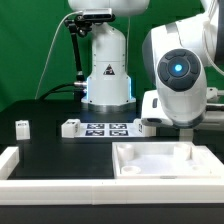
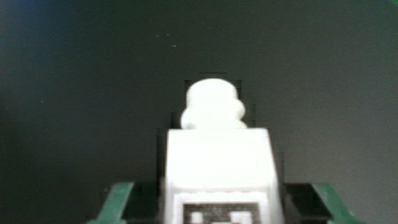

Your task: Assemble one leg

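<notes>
Nearest my exterior camera, a low white plastic wall (image 1: 60, 186) runs along the front of the black table (image 1: 60, 148) and turns up the exterior view's left side. Just behind it, toward the exterior view's right, lies a large flat white tray-like panel with raised rims (image 1: 140, 166).

Over the panel's far rim the white Panda arm (image 1: 180, 70), a blue light glowing on its big round joint, reaches down. From this view I cannot make out its fingers.

My wrist feed settles it. The two-finger gripper (image 2: 217, 198) is closed on the leg (image 2: 217, 150), a small white plastic block with a rounded knob at its far end and a black-and-white square tag on its near face. One greenish finger (image 2: 121, 203) stands at each side of it. The leg points away from the camera, still resting on the dark tabletop.

Farther back in the exterior view, the marker board (image 1: 107, 128) lies flat at mid-table. Three small white tagged blocks sit in the same row: one (image 1: 70, 127) just beside the board on the exterior view's left, one (image 1: 145, 126) just beside it on the right, and one (image 1: 22, 126) well apart at far left. Behind them rises the arm's white base column (image 1: 108, 65), with a green backdrop (image 1: 30, 50) beyond.
</notes>
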Robot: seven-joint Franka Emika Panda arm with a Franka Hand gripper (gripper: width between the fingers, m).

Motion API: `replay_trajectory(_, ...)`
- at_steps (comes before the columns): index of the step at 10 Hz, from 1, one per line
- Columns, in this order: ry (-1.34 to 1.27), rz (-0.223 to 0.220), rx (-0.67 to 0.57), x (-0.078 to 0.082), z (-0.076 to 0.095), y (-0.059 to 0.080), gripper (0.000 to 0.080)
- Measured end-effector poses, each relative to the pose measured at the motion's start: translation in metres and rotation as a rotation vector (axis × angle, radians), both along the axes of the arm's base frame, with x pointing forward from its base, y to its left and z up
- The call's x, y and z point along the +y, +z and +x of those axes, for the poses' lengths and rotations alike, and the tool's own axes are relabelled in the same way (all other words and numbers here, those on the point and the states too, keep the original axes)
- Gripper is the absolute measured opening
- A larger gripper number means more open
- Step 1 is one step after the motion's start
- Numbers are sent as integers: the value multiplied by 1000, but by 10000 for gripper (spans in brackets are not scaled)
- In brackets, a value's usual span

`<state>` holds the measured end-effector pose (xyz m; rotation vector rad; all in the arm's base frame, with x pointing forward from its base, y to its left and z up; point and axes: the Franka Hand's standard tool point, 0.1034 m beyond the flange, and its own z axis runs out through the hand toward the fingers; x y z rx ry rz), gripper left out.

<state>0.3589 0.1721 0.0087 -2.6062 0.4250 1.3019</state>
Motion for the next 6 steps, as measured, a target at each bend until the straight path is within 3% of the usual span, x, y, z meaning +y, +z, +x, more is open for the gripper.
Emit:
replay_trajectory(3, 4, 3, 5, -1, 1, 4, 287)
replay_trajectory(4, 10, 18, 5, -2, 14, 27, 287)
replay_trajectory(6, 20, 41, -9, -4, 34, 61, 288)
